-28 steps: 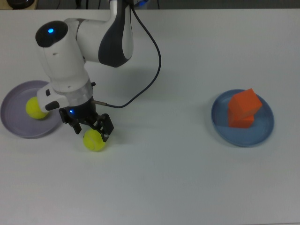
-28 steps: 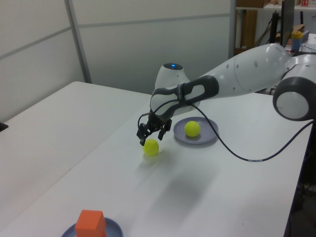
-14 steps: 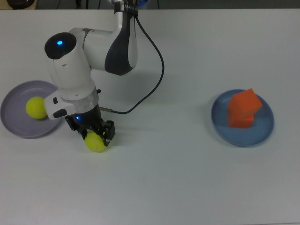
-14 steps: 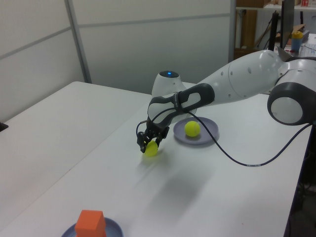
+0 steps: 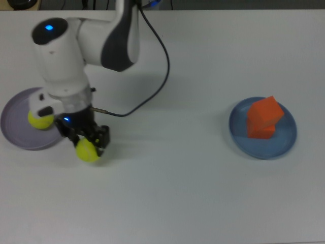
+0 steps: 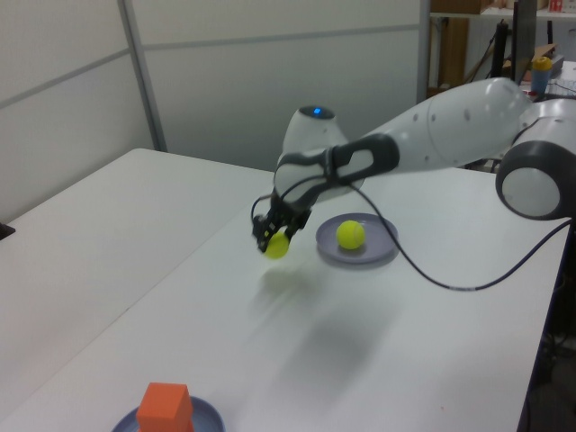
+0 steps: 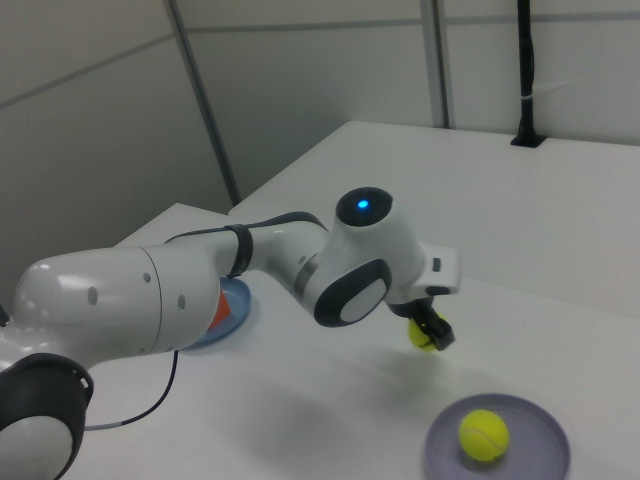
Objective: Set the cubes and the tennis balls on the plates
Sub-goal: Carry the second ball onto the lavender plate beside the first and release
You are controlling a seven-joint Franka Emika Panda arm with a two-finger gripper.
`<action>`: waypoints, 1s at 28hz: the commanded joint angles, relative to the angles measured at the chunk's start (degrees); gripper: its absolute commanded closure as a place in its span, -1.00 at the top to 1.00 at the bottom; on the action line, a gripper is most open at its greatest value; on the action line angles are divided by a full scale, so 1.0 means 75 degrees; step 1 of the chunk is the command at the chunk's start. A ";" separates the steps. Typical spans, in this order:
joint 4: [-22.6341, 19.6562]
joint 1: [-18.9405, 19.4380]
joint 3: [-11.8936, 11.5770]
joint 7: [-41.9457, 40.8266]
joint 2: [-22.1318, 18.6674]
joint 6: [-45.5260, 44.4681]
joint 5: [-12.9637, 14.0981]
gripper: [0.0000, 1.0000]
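White desk (image 5: 203,203), matte and plain, filling the top view from edge to edge. Dark rounded object (image 5: 20,4) at the far left corner of the desk in the top view, cut off by the frame. Pale panelled wall (image 6: 270,81) behind the desk's far edge in the left view, crossed by grey seams. Black upright post (image 7: 525,70) on a foot at the desk's far edge in the right view. Yellow-capped blue container (image 6: 540,72) in the background beyond the desk, at the left view's upper right.

Lab: white table (image 6: 108,234), partition walls (image 6: 270,81) (cluttered shelf (image 6: 540,67) behind).
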 commanded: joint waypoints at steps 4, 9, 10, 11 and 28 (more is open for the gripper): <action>-0.0266 -0.0419 -0.0750 -0.0091 -0.0413 -0.0585 0.0056 -1.00; -0.0277 -0.0513 -0.1137 -0.0114 -0.0518 -0.0960 0.0254 -1.00; -0.0278 -0.0536 -0.1207 -0.0126 -0.0518 -0.1030 0.0278 -1.00; -0.0278 -0.0548 -0.1266 -0.0137 -0.0495 -0.1066 0.0290 -1.00; -0.0348 -0.1111 -0.1302 -0.0501 -0.0015 -0.1055 0.0278 -1.00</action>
